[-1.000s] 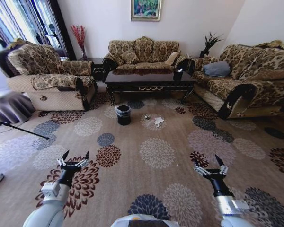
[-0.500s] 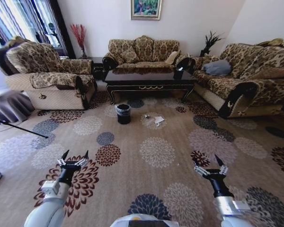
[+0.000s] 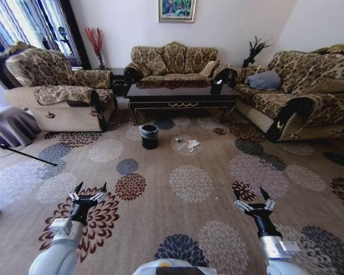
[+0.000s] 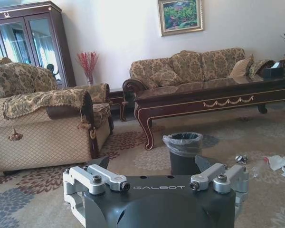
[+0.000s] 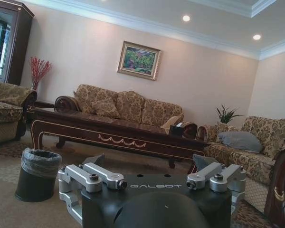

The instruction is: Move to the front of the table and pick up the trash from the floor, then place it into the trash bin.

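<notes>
Patterned carpet (image 3: 160, 223) bears the trash bin (image 3: 149, 137), paper scrap (image 3: 192, 146) (perhaps crumpled).

We see our dark metal right gripper (image 5: 149, 164) with its fingers spread wide. The round black trash bin (image 5: 36, 174) stands on the carpet before the long dark table (image 5: 116, 133).

Wide open carpet (image 3: 189, 189) ahead of both open hands, left hand (image 3: 89, 191) and right hand (image 3: 253, 199), with nothing standing between them and the trash (image 3: 191, 145). Farther on, blocked by the table (image 3: 180, 93), with the trash bin (image 3: 149, 137) just before its left front leg. Closed at the sides by an armchair (image 3: 57, 91) and a sofa (image 3: 298, 94).
</notes>
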### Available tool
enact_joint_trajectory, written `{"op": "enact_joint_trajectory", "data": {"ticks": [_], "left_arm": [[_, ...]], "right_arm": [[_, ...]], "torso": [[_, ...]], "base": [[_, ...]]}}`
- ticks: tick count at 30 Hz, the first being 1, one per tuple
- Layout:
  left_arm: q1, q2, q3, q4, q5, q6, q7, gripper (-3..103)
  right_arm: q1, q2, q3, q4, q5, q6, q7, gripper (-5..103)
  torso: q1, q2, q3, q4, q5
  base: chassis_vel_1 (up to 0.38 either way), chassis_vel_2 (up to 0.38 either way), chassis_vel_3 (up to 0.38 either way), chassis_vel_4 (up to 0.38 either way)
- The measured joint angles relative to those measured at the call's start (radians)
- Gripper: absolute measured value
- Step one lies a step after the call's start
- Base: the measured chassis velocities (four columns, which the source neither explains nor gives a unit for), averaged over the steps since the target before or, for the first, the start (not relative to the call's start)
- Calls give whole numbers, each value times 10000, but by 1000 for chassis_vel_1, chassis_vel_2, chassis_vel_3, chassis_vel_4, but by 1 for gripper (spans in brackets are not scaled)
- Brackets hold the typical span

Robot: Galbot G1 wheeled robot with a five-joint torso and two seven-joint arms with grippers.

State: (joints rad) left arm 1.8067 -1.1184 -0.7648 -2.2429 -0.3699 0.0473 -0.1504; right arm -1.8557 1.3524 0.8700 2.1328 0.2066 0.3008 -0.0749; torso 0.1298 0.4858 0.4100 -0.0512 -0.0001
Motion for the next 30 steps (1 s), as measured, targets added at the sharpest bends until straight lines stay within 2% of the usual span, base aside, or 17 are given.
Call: {"op": "enact_joint_trajectory", "data": {"ticks": [20, 30], "left_arm": [[0, -111, 117, -55, 172, 11, 16, 100], [107, -9, 27, -99, -1, -8, 14, 100]], "right_arm": [[-173, 86, 63, 49, -44, 141, -35, 100], [-211, 63, 122, 121, 7, 121, -45, 100]], "torso": [[-306, -777, -474, 0, 1], [-443, -1180, -736, 0, 1]], "base": [[0, 0, 0, 0], [0, 0, 0, 0]]}}
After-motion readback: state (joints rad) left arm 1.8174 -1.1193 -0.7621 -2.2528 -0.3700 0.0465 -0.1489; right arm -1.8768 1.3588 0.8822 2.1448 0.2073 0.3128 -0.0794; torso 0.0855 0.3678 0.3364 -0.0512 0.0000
